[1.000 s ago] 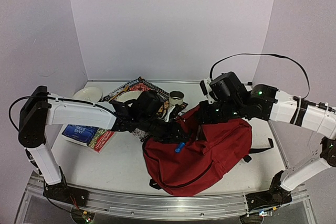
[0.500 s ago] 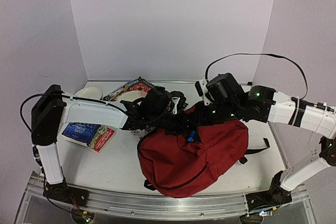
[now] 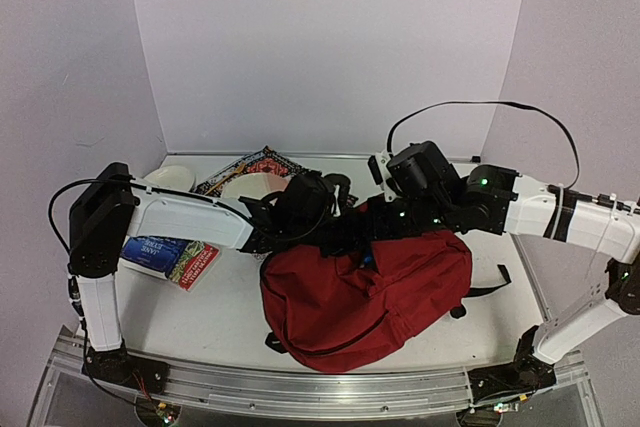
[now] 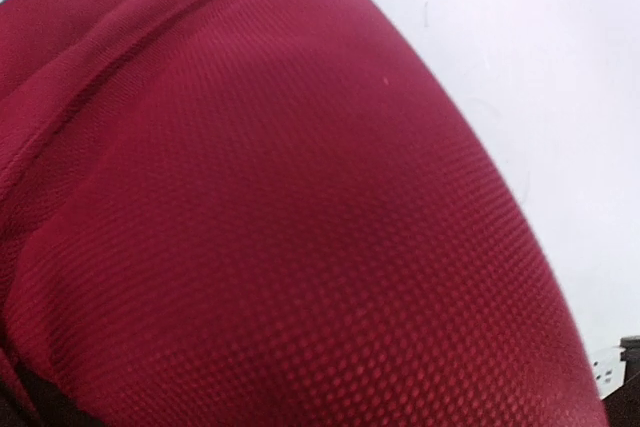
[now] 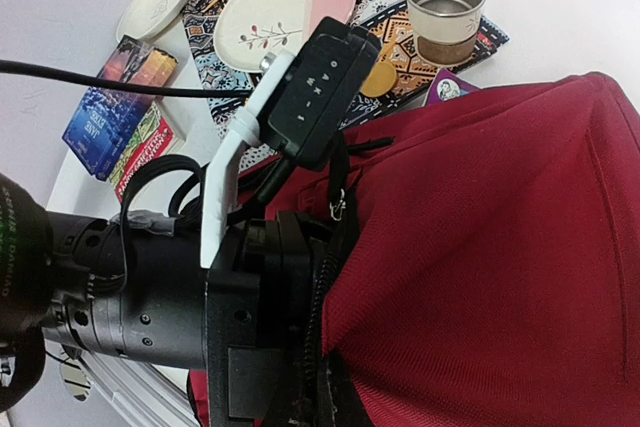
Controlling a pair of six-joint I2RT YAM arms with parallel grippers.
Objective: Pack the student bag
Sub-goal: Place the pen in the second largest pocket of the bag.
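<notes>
Packing looks barely begun: the student bag (image 3: 370, 292) lies front-right on the desk (image 3: 220, 317), with a book (image 3: 165, 255) by the left edge and a plate (image 5: 285, 12) and cup (image 5: 444, 2) at the far edge. The left tool (image 3: 352, 237) is buried in the bag's mouth, its opening hidden. The right tool (image 3: 385, 225) is fully closed at the rim, its grip unclear.

Left arm (image 3: 190, 219) and right arm (image 3: 540, 209) stretched inward, wrists nearly meeting, right pincer (image 3: 380, 224) closed, left pincer tips hidden.
</notes>
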